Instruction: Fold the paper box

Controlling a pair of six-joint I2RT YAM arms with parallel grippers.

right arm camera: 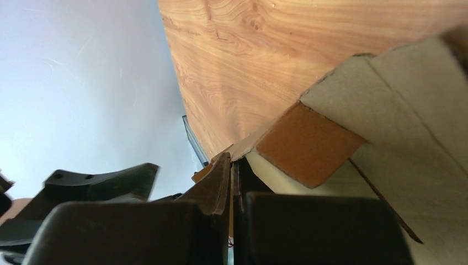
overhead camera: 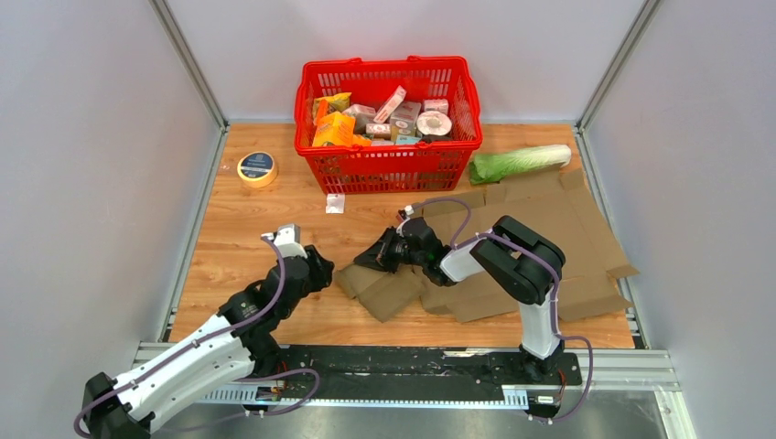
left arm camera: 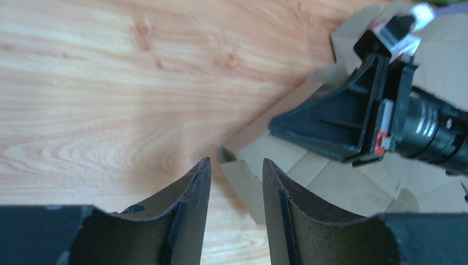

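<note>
The paper box (overhead camera: pixel 567 229) is a flat brown cardboard sheet with several flaps, spread over the right half of the wooden table. My right gripper (overhead camera: pixel 368 259) is at its left end, shut on a raised flap edge; in the right wrist view (right arm camera: pixel 232 164) the jaws pinch the cardboard (right arm camera: pixel 408 110) with almost no gap. My left gripper (overhead camera: pixel 322 266) is just left of the box's leftmost flap. In the left wrist view it (left arm camera: pixel 236 164) is open, and a corner of a flap (left arm camera: pixel 245 185) lies between and just beyond its fingertips. The right gripper (left arm camera: pixel 336 124) shows there too, above the cardboard.
A red shopping basket (overhead camera: pixel 389 172) full of groceries stands at the back centre. A tape roll (overhead camera: pixel 257 168) lies at the back left, a green leafy vegetable (overhead camera: pixel 518 162) at the back right, a small white tag (overhead camera: pixel 335 203) before the basket. Grey walls close three sides.
</note>
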